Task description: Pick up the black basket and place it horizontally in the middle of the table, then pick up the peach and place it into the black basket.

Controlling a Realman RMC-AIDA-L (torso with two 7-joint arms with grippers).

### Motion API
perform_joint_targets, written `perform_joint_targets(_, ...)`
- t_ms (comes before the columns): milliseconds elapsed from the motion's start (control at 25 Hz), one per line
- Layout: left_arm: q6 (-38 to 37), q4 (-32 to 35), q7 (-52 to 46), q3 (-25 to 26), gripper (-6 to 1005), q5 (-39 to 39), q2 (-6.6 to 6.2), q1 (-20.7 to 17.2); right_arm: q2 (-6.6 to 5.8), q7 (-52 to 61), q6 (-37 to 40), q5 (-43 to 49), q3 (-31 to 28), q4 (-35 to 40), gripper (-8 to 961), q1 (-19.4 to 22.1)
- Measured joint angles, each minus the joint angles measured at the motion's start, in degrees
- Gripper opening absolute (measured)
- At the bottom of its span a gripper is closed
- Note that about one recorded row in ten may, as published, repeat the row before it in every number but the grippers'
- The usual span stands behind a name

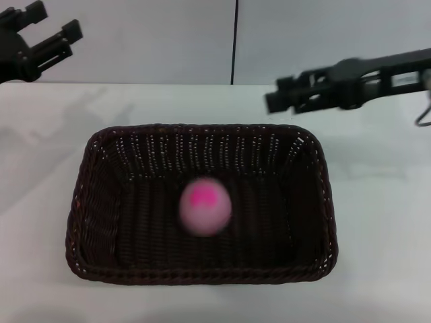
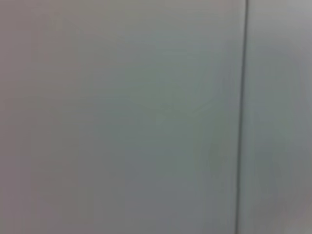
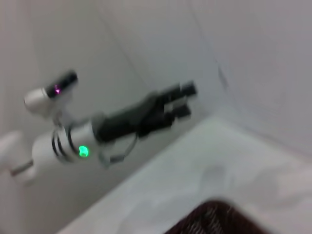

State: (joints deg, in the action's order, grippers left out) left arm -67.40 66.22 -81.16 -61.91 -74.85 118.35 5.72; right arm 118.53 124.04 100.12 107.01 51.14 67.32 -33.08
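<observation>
the peach (image 1: 205, 206) sits inside the black basket (image 1: 94, 222), near the middle of its floor. the basket lies long-ways in the middle of the table (image 1: 384, 222). my right gripper (image 1: 275, 99) hangs up behind the basket's far right corner and holds nothing; i cannot tell if its fingers are apart. my left gripper (image 1: 60, 37) is up by the far left, fingers apart, empty. i think the peach is light, round and rolls easily, so hold it gently around its sides. the basket looks stiff; grab its rim.
</observation>
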Motion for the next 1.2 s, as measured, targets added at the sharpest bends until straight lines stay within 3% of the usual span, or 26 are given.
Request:
perform_joint_targets(120, -0.3, -3.4, 4.2, 0.8, 725, 4.4, 0.02, -0.5, 0.25, -6.1, -0.9, -3.4, -4.3, -1.2, 590, 3.6)
perform_joint_targets(240, -1.2, -8.1, 8.7, 1.6, 725, 9.2, -0.07, -1.1, 0.42, -16.8, -4.1, -11.7, -8.8, -8.2, 679, 9.0)
perform_joint_targets(440, -7.5, -21.1, 19.6, 6.6, 725, 15.8, -0.07, -0.2, 0.61, -43.8, -6.0, -31.8, -10.4, -28.8, 726, 15.0)
perform_joint_targets(480, -8.5, -23.5, 21.2, 7.8, 725, 16.8, 0.00, -0.1, 0.70, -53.8, -5.7, -37.4, -10.5, -36.9, 726, 16.0)
perform_joint_targets(520, -9.2, -25.5, 22.4, 9.0, 725, 17.7, 0.06, -0.1, 0.70, -53.8, -5.7, -37.4, -10.5, -36.9, 726, 16.0)
perform_joint_targets(880, -15.5, -37.3, 32.5, 20.7, 725, 20.0, -0.29, -3.3, 0.79, -86.8, 0.6, -57.3, -10.8, -64.5, 726, 18.2)
perform_joint_targets(1200, -18.0, -40.3, 34.3, 21.3, 725, 19.5, -0.35, -3.9, 0.68, -88.9, 1.6, -58.2, -10.9, -65.7, 726, 18.0)
